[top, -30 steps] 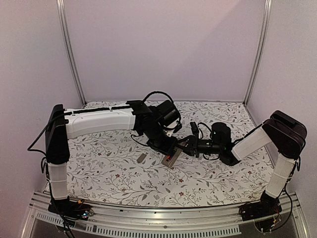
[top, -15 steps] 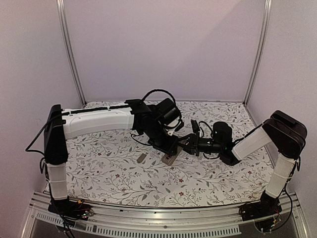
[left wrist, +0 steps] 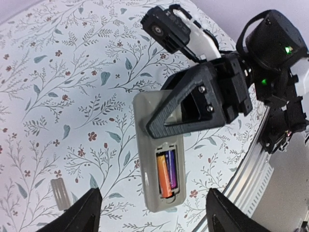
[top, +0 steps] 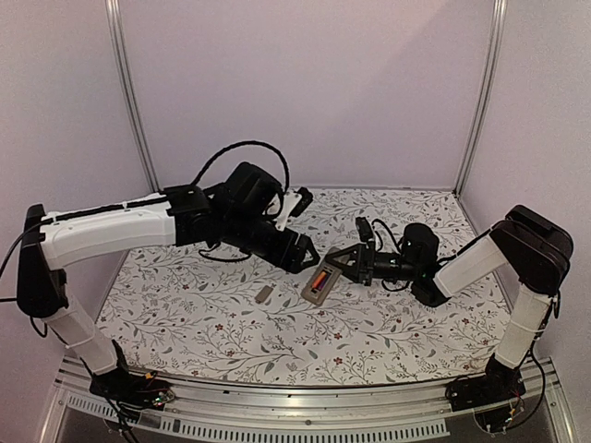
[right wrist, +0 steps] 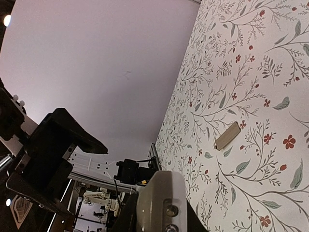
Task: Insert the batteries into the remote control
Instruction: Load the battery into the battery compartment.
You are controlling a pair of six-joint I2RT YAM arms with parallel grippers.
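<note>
Over the desk [top: 212,323], the remote control [left wrist: 159,159] was held back-up, clenched in the right hand [top: 340,266], both batteries [left wrist: 166,174] seated inside. Above, the left hand [left wrist: 159,215] hung released, empty. Loading looked done; the grey cover [left wrist: 60,192] wanted fetching.

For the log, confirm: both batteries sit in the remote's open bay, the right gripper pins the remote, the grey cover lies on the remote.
Wrong: the left wrist view shows the grey cover on the table, apart from the remote control. The batteries and right gripper are as stated.
</note>
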